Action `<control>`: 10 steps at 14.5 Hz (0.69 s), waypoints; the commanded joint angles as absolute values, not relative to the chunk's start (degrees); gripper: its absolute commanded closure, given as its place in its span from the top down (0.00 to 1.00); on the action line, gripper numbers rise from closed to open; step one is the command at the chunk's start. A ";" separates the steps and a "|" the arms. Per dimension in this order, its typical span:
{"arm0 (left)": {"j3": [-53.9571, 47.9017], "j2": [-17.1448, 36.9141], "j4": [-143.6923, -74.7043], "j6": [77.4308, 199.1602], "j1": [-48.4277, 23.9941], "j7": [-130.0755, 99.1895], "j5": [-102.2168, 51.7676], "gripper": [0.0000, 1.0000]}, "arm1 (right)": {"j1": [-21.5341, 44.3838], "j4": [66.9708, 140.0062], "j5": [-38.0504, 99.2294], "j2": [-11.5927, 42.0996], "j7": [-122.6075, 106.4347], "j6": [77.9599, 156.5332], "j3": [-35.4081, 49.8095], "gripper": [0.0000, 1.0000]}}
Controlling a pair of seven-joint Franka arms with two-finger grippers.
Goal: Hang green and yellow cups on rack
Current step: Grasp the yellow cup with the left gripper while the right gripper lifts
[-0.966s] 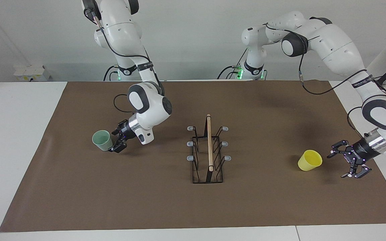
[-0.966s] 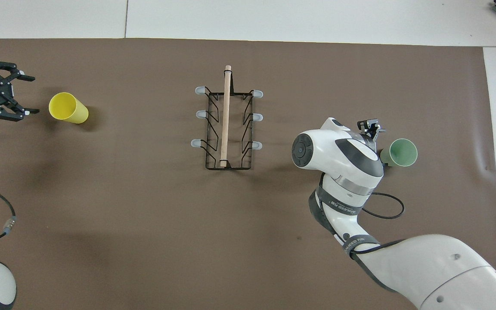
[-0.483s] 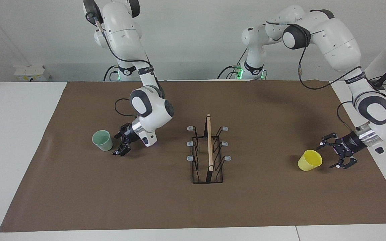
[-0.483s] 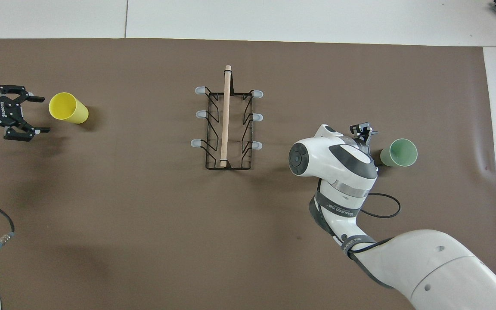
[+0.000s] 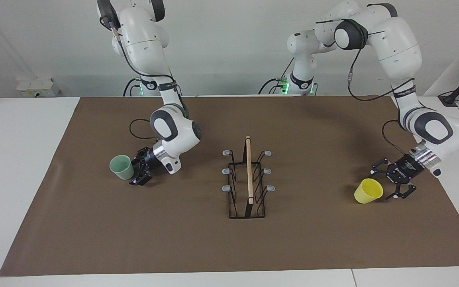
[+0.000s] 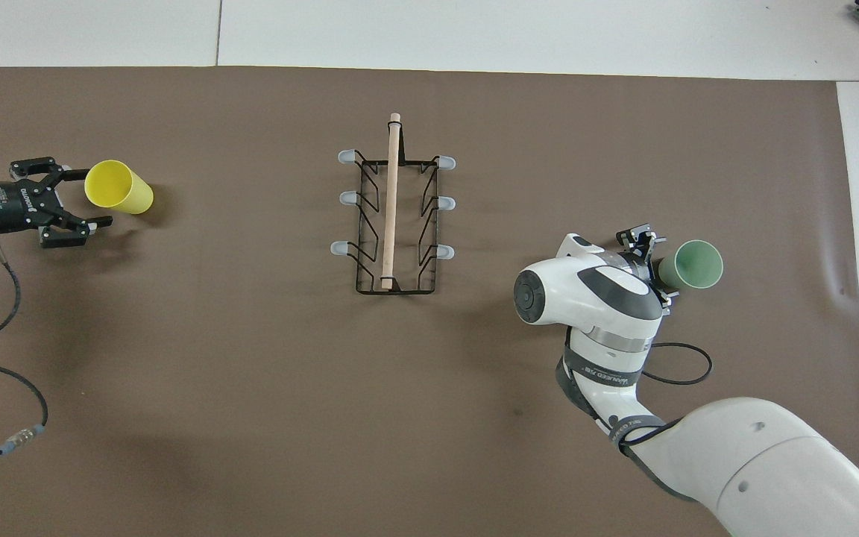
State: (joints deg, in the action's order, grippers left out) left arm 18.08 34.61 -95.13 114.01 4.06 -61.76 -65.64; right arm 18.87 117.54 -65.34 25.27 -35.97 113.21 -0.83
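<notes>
The pale green cup [image 5: 121,167] [image 6: 692,264] stands upright, mouth up, on the brown mat toward the right arm's end. My right gripper [image 5: 134,172] [image 6: 657,266] is open, low and close beside it, on the side toward the rack. The yellow cup [image 5: 368,191] [image 6: 118,187] stands upright toward the left arm's end. My left gripper [image 5: 386,183] [image 6: 85,197] is open, with its fingertips just short of the cup's side. The black wire rack [image 5: 248,179] [image 6: 394,205] with its wooden rod stands mid-table and holds nothing.
The brown mat [image 5: 173,239] covers most of the white table. A black cable [image 6: 675,358] loops by the right arm's wrist. A small white box [image 5: 34,85] sits off the mat near the right arm's base.
My left gripper has moved in toward the yellow cup. My right gripper backed off from the green cup, then came close again. Neither cup has moved.
</notes>
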 commanded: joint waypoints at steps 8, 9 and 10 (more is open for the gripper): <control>18.11 32.17 -102.13 124.10 -1.84 -61.00 -74.79 1.00 | 17.32 124.01 -78.65 25.05 -29.89 114.43 -0.53 1.00; 18.02 32.25 -102.22 124.80 -2.28 -60.91 -74.79 1.00 | 16.53 124.45 -79.79 25.31 -28.75 114.43 -0.53 1.00; 17.93 32.26 -102.22 125.50 -2.29 -61.00 -74.88 1.00 | 16.18 124.80 -80.94 25.40 -27.61 114.52 -0.53 1.00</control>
